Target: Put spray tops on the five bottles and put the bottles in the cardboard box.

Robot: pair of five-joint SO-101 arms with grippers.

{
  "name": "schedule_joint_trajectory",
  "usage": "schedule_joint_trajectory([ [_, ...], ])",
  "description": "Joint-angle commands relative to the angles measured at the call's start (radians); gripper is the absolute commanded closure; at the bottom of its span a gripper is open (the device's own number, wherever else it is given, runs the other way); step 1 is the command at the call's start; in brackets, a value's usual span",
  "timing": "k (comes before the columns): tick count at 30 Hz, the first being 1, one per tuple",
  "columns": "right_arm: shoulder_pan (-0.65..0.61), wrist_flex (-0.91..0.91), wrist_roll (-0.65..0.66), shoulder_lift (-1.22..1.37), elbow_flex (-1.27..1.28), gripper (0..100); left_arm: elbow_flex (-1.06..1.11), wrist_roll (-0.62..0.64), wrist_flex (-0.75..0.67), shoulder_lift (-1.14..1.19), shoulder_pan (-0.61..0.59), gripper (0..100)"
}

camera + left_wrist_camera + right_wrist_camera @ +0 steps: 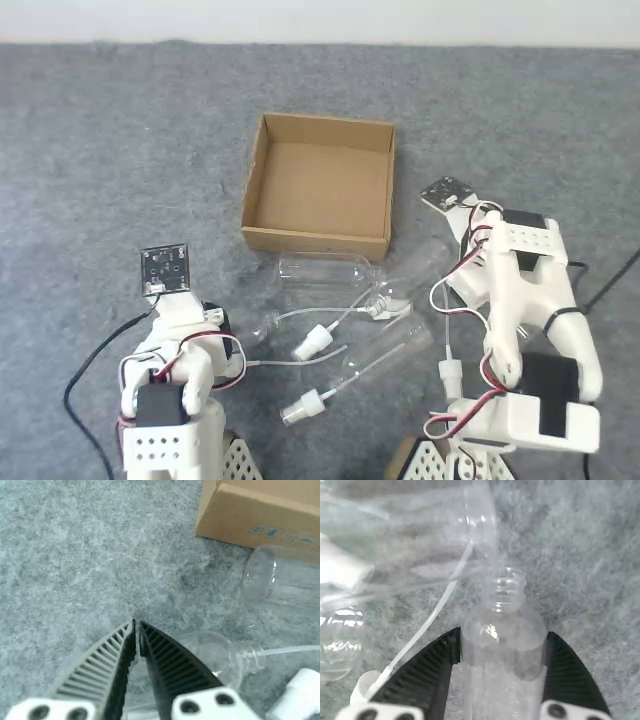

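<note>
Straddling bottle, right jaws low; left jaws closed over carpet.

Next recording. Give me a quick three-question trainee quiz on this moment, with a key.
1. True or false: the cardboard box already has a bottle inside it.
2. Which claw is open around a bottle? A) left claw B) right claw
3. Fill in: the threaded neck of that bottle is ___ (bare or capped).

Key: 1 false, the box is empty. 2 B, the left claw is shut on nothing. 3 bare.
</note>
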Motion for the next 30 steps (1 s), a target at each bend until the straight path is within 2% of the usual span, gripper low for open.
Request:
schedule_joint_trajectory([
  [1, -0.01, -0.015, 0.012, -0.062, -0.057, 78.3, -0.012, -0.005, 0.005, -0.014, -0.005, 99],
  [22, -0.031, -0.03, 0.012, 0.024, -0.091, 78.3, -0.012, -0.005, 0.005, -0.014, -0.005, 99],
  [27, -0.03, -0.016, 0.008, 0.01, -0.103, 87.9, -0.012, -0.005, 0.005, -0.014, -0.005, 99],
  [30, -0.024, 0.047, 0.006, -0.022, -0.124, 87.6, -0.012, -0.005, 0.005, -0.014, -0.005, 99],
])
